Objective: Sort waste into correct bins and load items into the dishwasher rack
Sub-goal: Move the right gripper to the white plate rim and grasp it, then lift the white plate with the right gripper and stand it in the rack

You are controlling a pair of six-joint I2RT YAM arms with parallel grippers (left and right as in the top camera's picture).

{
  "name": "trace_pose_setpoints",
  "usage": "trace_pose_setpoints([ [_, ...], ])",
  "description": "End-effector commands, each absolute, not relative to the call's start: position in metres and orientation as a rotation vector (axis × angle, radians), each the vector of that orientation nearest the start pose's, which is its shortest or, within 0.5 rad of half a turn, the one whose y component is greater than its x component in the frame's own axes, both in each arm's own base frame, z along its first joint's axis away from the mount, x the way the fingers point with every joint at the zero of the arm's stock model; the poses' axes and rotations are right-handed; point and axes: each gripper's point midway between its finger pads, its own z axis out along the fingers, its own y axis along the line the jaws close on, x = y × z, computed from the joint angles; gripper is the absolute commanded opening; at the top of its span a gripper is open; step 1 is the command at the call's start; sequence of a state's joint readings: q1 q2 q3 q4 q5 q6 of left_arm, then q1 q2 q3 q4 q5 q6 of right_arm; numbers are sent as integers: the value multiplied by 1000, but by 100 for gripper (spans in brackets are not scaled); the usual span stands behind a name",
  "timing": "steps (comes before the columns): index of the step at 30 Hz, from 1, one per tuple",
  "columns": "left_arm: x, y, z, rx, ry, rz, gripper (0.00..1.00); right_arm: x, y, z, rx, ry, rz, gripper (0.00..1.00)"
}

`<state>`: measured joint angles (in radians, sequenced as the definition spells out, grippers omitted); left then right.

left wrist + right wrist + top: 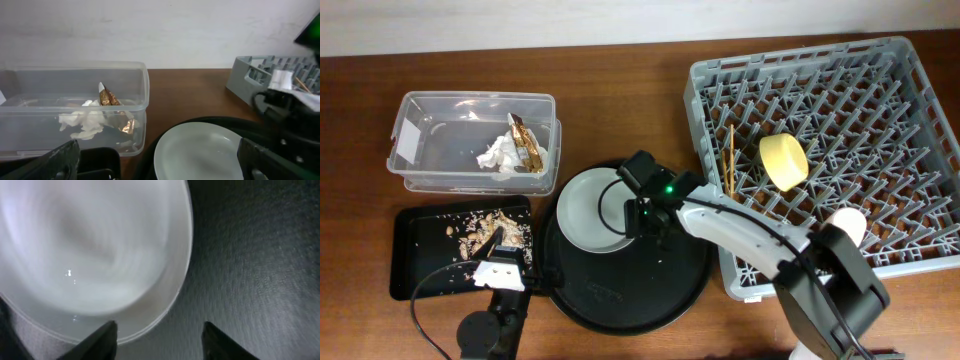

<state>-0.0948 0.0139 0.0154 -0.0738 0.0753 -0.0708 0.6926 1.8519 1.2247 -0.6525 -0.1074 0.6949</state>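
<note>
The pale grey plate (588, 208) lies on the large round black tray (650, 290). My right gripper (645, 216) is open and empty at the plate's right rim; in the right wrist view its fingers (160, 341) straddle the rim of the plate (90, 245). My left gripper (510, 250) is open and empty over the right end of the shallow black tray (415, 280), which holds brown food scraps (480, 225). The clear tub (470, 110) holds the white tissue (498, 156) and the foil wrapper (528, 147). The rack (880, 90) holds the chopsticks (729, 160), the yellow bowl (784, 160) and a pale pinkish cup (847, 224). The light-blue cup is out of view.
In the left wrist view the tub (75, 85) with tissue (82, 120) and wrapper (112, 97) is ahead on the left, the plate (200, 150) lies between the open fingers (160, 162), and the rack's corner (250, 70) is at the right. A wall is behind the table.
</note>
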Motion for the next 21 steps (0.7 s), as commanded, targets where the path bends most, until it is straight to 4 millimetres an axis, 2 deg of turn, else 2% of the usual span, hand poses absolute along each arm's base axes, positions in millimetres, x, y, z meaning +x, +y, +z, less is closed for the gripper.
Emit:
trace_pose_setpoints([
  [1, 243, -36, 159, 88, 1641, -181, 99, 294, 269, 17, 63, 2991, 407, 45],
  [5, 243, -36, 159, 89, 1641, -181, 99, 290, 265, 6, 66, 3023, 373, 25],
  [7, 243, -36, 159, 89, 1641, -181, 99, 286, 264, 3, 64, 3033, 365, 24],
  [9, 243, -36, 159, 89, 1641, -181, 99, 281, 263, -2, 54, 3040, 358, 29],
  [11, 243, -36, 159, 88, 1641, -181, 99, 279, 263, -10, 47, 3037, 358, 29],
  [13, 243, -36, 159, 89, 1641, -181, 99, 278, 261, -14, 48, 3036, 358, 21],
  [15, 243, -36, 159, 89, 1641, -181, 99, 276, 258, -14, 55, 3046, 349, 5],
  [17, 243, -36, 159, 88, 1641, -181, 99, 278, 254, -5, 65, 3042, 352, 4],
  [19, 243, -36, 159, 89, 1641, -181, 99, 286, 253, 18, 28, 2994, 384, 4],
  [21, 243, -36, 159, 89, 1641, -181, 99, 299, 248, 60, -21, 2889, 443, 4],
])
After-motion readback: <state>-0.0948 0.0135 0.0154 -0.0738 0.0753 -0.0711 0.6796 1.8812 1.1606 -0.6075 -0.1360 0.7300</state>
